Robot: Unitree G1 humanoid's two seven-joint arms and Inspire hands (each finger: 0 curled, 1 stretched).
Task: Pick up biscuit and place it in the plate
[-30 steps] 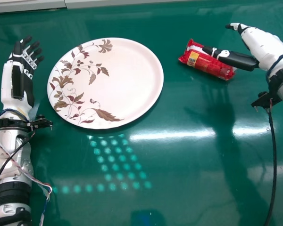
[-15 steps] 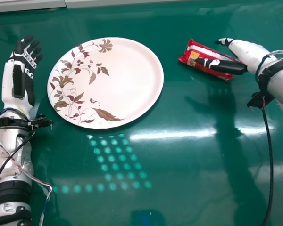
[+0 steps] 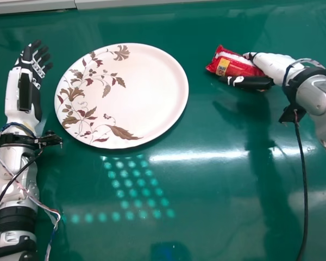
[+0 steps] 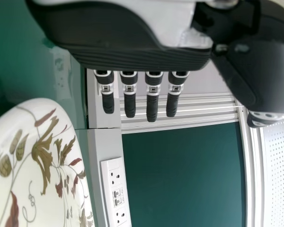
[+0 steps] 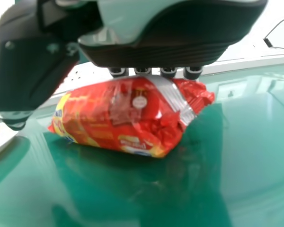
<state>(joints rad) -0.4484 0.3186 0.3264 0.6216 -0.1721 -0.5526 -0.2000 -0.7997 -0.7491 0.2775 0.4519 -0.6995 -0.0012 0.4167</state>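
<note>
Head view, biscuit packet [image 3: 227, 64] on desk [image 3: 206, 217] right of plate [image 3: 152, 92], right robot hand [image 3: 274, 66] astride packet, thumb and fingers apart, left robot hand [image 3: 26, 66] spread, left wrist view, socket panel [image 4: 114, 179], right wrist view, silver seal [image 5: 170, 94]

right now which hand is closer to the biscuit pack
The right. In the head view the right hand covers part of the biscuit pack; the left hand is farther off, to the left of the plate.

glossy green table [image 3: 217, 217], white socket panel [image 4: 114, 187]
</note>
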